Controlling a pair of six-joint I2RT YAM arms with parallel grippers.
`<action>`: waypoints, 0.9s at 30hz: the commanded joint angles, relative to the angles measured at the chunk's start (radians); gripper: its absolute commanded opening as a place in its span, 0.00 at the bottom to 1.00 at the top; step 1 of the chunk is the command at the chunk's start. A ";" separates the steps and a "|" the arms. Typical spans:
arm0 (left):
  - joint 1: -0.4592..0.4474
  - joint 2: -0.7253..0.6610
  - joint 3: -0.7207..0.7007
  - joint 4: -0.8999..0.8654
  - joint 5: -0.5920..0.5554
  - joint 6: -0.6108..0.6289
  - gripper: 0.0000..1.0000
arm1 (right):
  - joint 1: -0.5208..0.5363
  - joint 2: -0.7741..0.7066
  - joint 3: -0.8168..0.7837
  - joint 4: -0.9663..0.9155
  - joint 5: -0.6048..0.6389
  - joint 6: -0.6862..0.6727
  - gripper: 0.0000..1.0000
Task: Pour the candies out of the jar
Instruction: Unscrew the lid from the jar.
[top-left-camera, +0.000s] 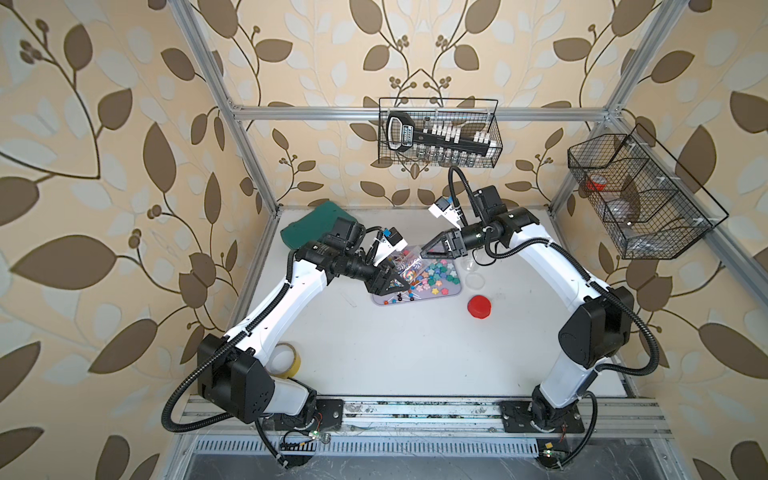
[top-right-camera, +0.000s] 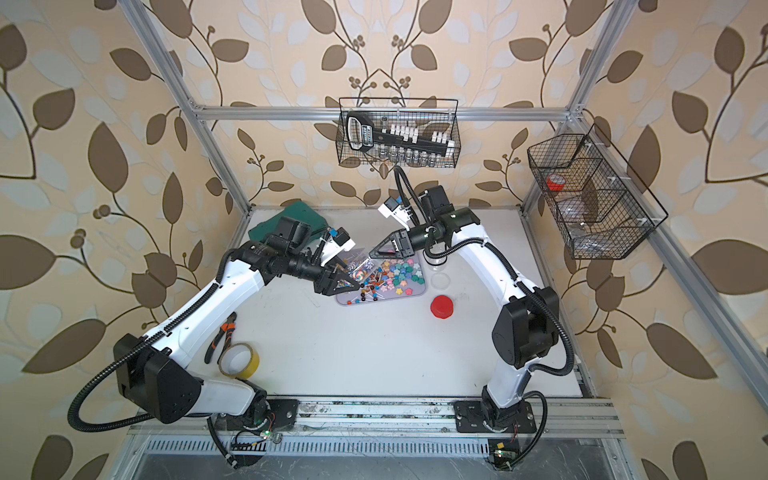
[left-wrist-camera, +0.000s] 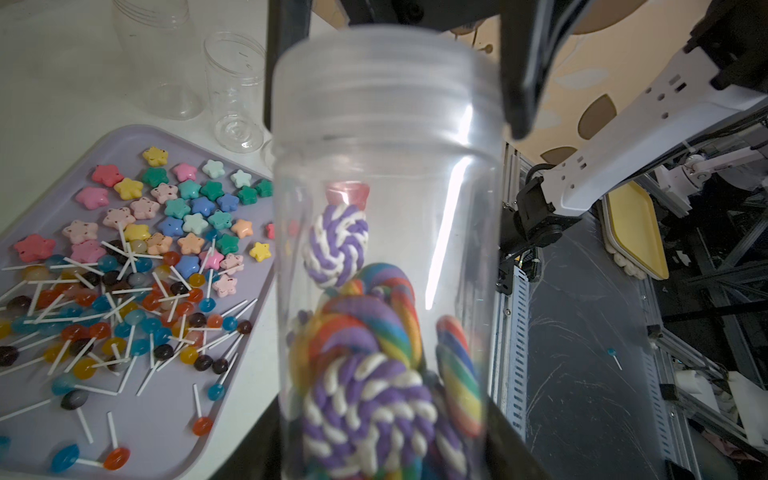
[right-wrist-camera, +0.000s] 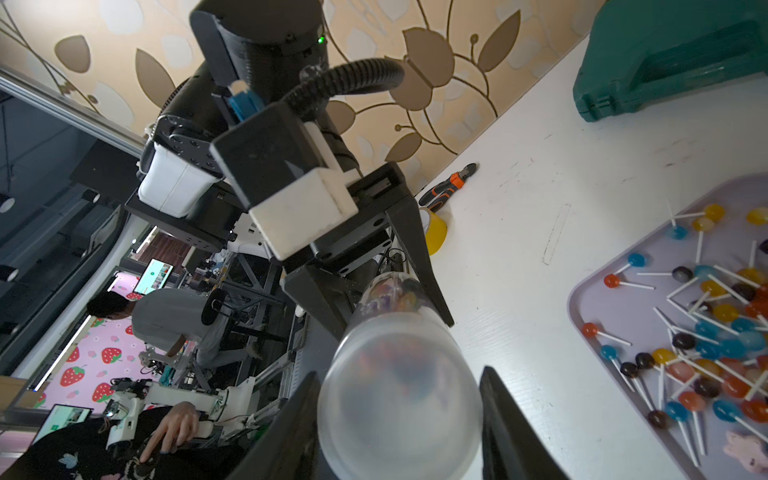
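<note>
A clear plastic jar (left-wrist-camera: 386, 187) hangs tilted over the lilac tray (top-left-camera: 455, 293), held between both arms. Purple-white and rainbow swirl lollipops (left-wrist-camera: 365, 399) sit inside it. My left gripper (left-wrist-camera: 382, 449) is shut on the jar's body near its base; in both top views it (top-left-camera: 395, 283) (top-right-camera: 349, 284) is at the tray's left end. My right gripper (right-wrist-camera: 399, 415) (top-left-camera: 430, 249) is shut on the jar's frosted lid (right-wrist-camera: 399, 399), a finger (left-wrist-camera: 519, 83) on each side. Pastel flower-shaped candies (left-wrist-camera: 187, 208) and ball lollipops (left-wrist-camera: 104, 316) lie spread on the tray.
Two empty clear jars (left-wrist-camera: 166, 62) (left-wrist-camera: 235, 91) stand beyond the tray. A red lid (top-left-camera: 478, 306) and a clear lid (top-left-camera: 474, 279) lie to its right. A green case (top-left-camera: 316, 226) sits back left; yellow tape (top-right-camera: 240, 360) and pliers (top-right-camera: 220, 334) front left.
</note>
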 joint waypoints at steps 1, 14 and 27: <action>-0.006 -0.003 0.049 0.156 0.092 -0.023 0.21 | 0.029 -0.043 -0.052 -0.038 -0.155 -0.190 0.35; -0.004 0.003 0.067 0.161 0.139 -0.034 0.21 | 0.029 -0.135 -0.138 -0.029 -0.166 -0.376 0.35; -0.005 -0.004 0.063 0.120 0.131 -0.006 0.22 | 0.009 -0.192 -0.164 0.150 -0.081 -0.171 0.58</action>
